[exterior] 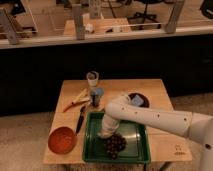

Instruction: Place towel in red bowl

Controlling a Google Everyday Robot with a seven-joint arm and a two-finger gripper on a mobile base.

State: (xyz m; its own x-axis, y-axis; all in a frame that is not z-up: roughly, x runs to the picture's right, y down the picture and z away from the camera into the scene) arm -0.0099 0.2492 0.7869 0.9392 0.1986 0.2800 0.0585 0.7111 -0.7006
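The red bowl point(62, 140) sits upright near the front-left corner of the table point(155, 90), round and orange-red with a speckled inside (looks empty to me). The gripper point(106, 134) is down inside the green tray point(142, 150) just right of the bowl, closed up. Honestly can't make out the towel there.

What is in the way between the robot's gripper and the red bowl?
Nothing tall. The gripper is down in the green tray, and the red bowl sits beside it on the table. Only the tray's low wall lies between; the black knife lies farther back.
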